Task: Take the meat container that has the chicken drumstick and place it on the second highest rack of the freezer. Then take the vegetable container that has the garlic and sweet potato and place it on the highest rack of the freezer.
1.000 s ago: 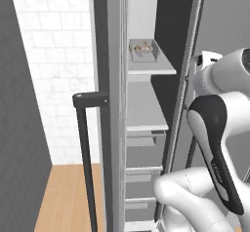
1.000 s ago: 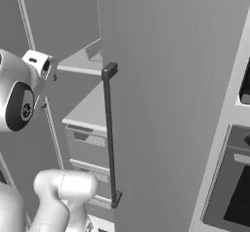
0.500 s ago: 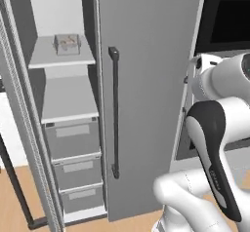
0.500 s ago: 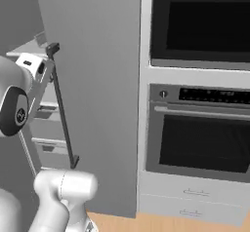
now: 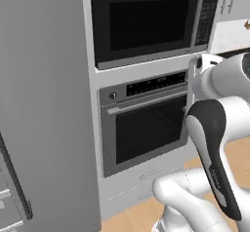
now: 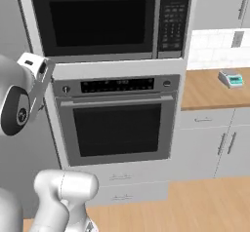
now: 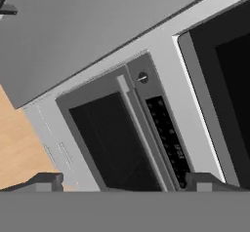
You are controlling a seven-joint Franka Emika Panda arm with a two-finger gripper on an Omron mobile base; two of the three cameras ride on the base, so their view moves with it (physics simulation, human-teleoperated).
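Freezer (image 5: 44,104) door fills the left side of my left base view, a flat grey slab with its long dark bar handle (image 5: 14,177) low at the lower left, and that is all I have of it right now: the racks, the meat container and the vegetable container are not in front of me. I'm facing the wall oven (image 6: 117,119) instead, in the middle of the right base view, with the microwave (image 6: 102,16) stacked above it, dark glass on both. My end effector (image 7: 122,183) sits at the bottom of the hand view, finger tips (image 7: 44,181) spread wide apart with nothing between them, so I'm carrying nothing. The hand is rolled, which is why the oven's handle bar (image 7: 141,133) runs diagonally across that view and the wood floor (image 7: 19,148) lands at the left. Off to the upper right of the right base view a wooden desk (image 6: 205,92) carries a small pale kitchen scale with a teal display. My guess is that I'm faced this way to go for a container on the desk, with the hand empty and spread so it is ready to take one.
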